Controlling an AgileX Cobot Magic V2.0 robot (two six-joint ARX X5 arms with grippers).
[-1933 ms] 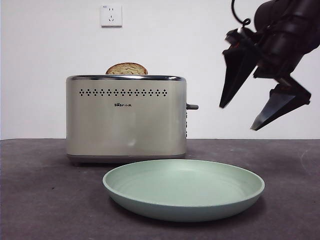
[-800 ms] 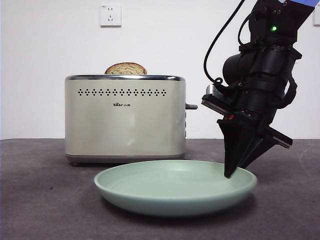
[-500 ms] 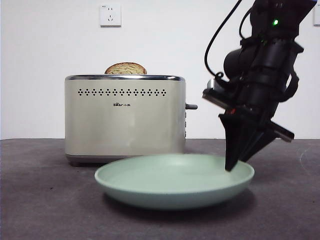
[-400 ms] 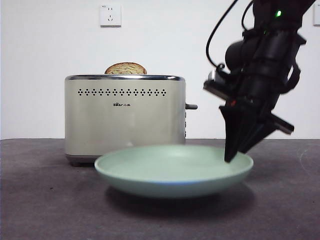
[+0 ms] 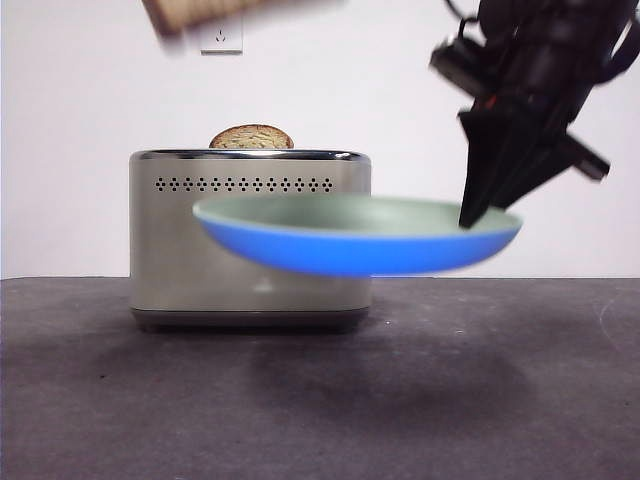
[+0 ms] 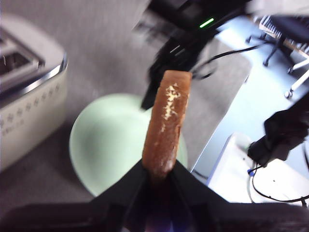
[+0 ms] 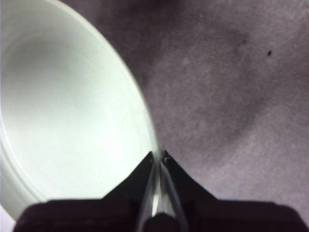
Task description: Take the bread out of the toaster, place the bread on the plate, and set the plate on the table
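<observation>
Wrist views: right gripper (image 7: 157, 159) pinches plate (image 7: 58, 121) rim

The right claw (image 5: 490, 205) is matte black with wedge-shaped tapering jaws, a small red mark, black cable loops and a green indicator light.

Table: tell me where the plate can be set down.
The table lies bare in front of the toaster and to its right. The right gripper holds the plate in the air above that patch. Above is crowded: the left gripper holds the bread over the plate.
</observation>
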